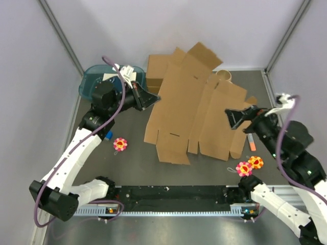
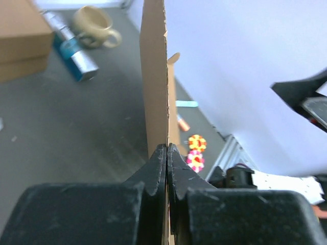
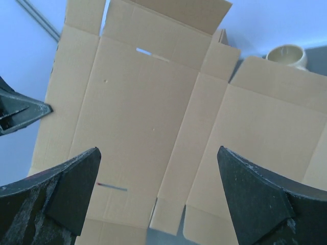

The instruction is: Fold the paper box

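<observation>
From above and behind the arm bases, we look steeply down on the whole table (image 1: 204,171). Our left wrist camera sits close behind the left end effector (image 2: 167,151) and sights edge-on along the paper box (image 2: 153,76) pinched there. Our right wrist camera peers between the spread fingers of the right end effector (image 3: 158,153) at the box's broad face, close up. All three views share the box and the mug (image 3: 287,53).

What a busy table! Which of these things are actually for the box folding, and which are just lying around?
For the job: paper box; left hand, pinching its edge; right hand, open.
Lying about: mug; second cardboard box; flower toys; blue tub.
</observation>
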Robot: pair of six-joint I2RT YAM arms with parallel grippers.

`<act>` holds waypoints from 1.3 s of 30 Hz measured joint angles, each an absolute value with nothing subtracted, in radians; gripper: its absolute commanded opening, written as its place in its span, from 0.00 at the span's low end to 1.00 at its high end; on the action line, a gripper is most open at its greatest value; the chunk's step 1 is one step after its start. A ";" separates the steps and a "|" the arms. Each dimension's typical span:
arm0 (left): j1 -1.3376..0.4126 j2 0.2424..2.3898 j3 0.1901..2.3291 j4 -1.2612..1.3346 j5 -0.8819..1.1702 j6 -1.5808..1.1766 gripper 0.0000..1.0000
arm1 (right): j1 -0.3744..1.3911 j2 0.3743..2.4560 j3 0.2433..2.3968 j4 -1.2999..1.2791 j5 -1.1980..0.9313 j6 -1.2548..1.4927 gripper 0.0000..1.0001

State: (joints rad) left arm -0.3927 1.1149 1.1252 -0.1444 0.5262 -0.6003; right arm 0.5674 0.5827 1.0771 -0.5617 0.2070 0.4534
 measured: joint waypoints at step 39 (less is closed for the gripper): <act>-0.419 1.298 1.689 -0.199 0.975 -0.683 0.00 | 0.567 0.461 1.464 -0.860 0.340 0.350 0.99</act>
State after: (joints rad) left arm -0.4194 1.2980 1.6886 -0.1989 0.9749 -0.6830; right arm 0.5674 0.4606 1.4635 -0.8604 0.3405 0.3500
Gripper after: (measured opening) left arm 0.012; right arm 0.989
